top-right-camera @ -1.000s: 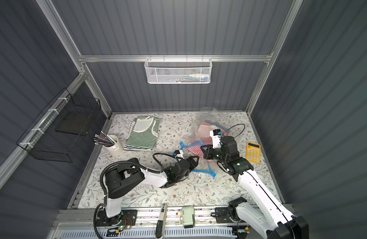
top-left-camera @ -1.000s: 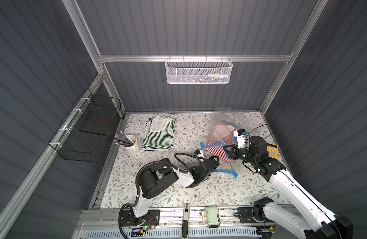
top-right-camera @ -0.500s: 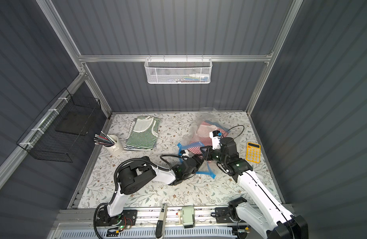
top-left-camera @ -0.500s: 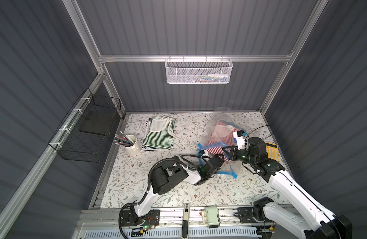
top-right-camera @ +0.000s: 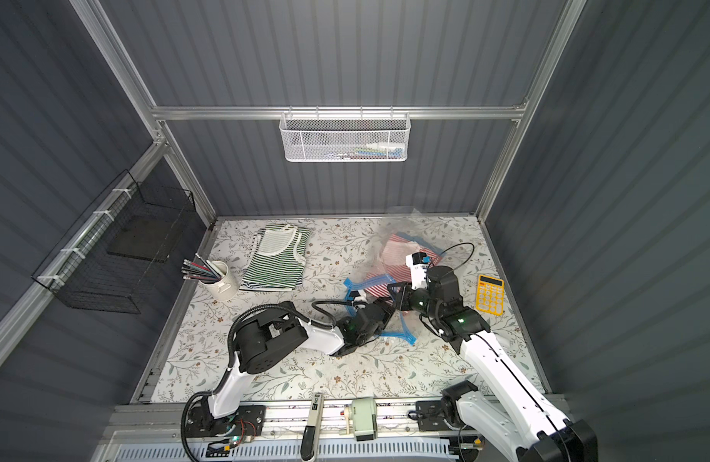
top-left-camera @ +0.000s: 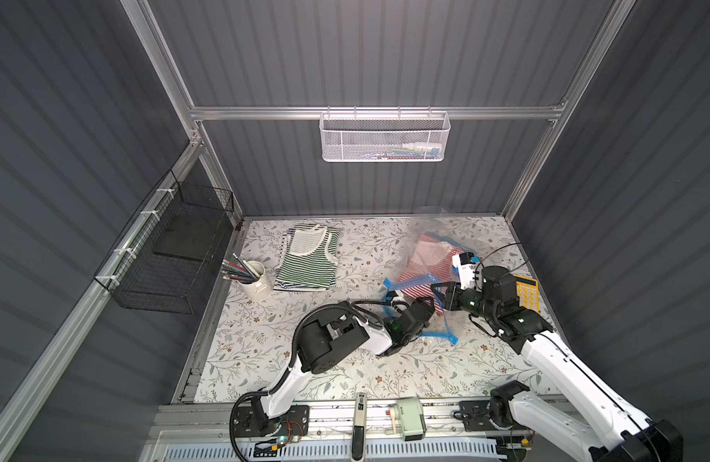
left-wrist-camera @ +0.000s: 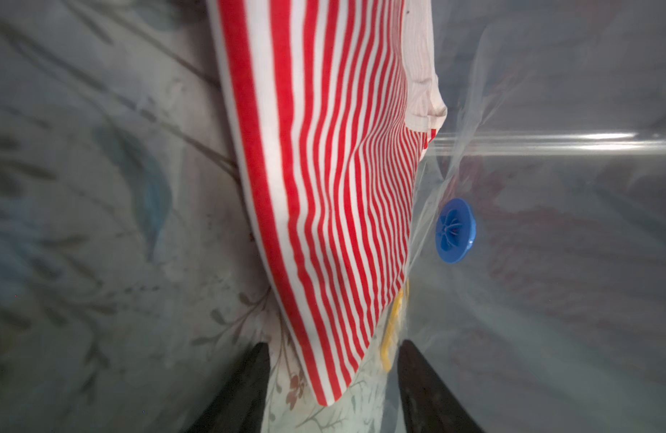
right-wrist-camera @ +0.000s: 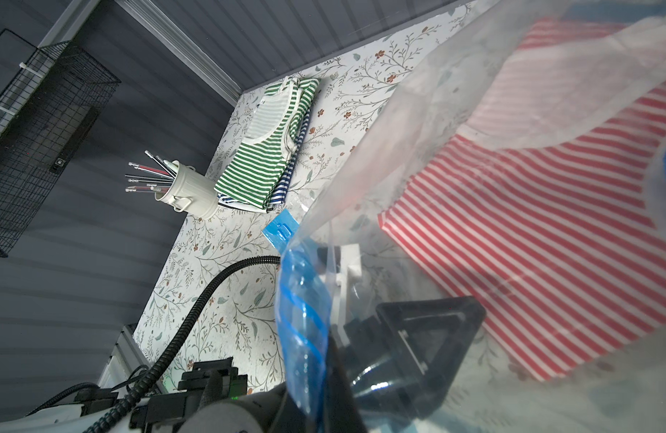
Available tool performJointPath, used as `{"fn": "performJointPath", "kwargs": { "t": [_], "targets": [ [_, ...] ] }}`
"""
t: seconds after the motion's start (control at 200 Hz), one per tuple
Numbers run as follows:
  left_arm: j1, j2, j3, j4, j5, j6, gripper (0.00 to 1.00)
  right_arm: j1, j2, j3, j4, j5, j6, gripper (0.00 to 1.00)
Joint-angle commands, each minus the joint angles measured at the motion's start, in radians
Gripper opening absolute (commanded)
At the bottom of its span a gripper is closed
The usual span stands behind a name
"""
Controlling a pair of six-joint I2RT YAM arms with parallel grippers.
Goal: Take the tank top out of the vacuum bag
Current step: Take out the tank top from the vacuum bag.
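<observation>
**Left hand (top-left-camera: 424, 307) in the mouth of the vacuum bag (top-left-camera: 410, 282), at the red-striped tank top (top-left-camera: 422, 273)**

The vacuum bag lies on the right part of the floral table (top-left-camera: 305, 360), and its blue zip edge is lifted. The tank top is inside it. The right hand (top-left-camera: 442, 297) is closed and pinches the bag's upper edge. The left hand is partly open; its fingers (left-wrist-camera: 248, 382) stand on both sides of the tank top's corner and do not press it. The blue valve cap (left-wrist-camera: 455, 230) is just beside the cloth.

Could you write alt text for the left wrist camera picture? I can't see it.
A red-and-white striped tank top lies inside the clear vacuum bag, beside its round blue valve cap. The left gripper stands open, straddling the top's near corner.
</observation>
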Motion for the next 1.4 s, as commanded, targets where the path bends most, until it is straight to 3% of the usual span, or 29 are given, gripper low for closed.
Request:
{"fn": "performJointPath", "kwargs": {
  "t": [0.0, 0.305, 0.51, 0.88, 1.095, 1.285, 1.396],
  "targets": [
    [0.017, 0.038, 0.035, 0.002, -0.022, -0.004, 0.56, 0.004, -0.017, -0.014, 0.023, -0.026, 0.014, 0.0],
    [0.035, 0.044, 0.039, 0.106, -0.009, 0.054, 0.53, 0.005, -0.028, -0.009, 0.008, -0.014, 0.003, 0.0],
    [0.036, 0.009, 0.051, 0.085, -0.005, 0.128, 0.53, 0.005, -0.017, -0.022, 0.021, -0.027, 0.012, 0.0],
    [0.043, 0.012, 0.028, 0.17, -0.018, 0.14, 0.52, 0.005, -0.01, -0.028, 0.035, -0.035, 0.023, 0.0],
    [0.048, 0.066, 0.022, 0.213, -0.025, 0.028, 0.52, 0.005, -0.006, -0.022, 0.034, -0.038, 0.023, 0.0],
    [0.049, 0.05, 0.043, 0.025, -0.019, -0.051, 0.52, 0.005, 0.0, -0.018, 0.03, -0.037, 0.018, 0.0],
    [0.049, 0.049, 0.036, 0.011, -0.021, -0.069, 0.52, 0.005, 0.006, -0.018, 0.033, -0.04, 0.016, 0.0]
  ]
}}
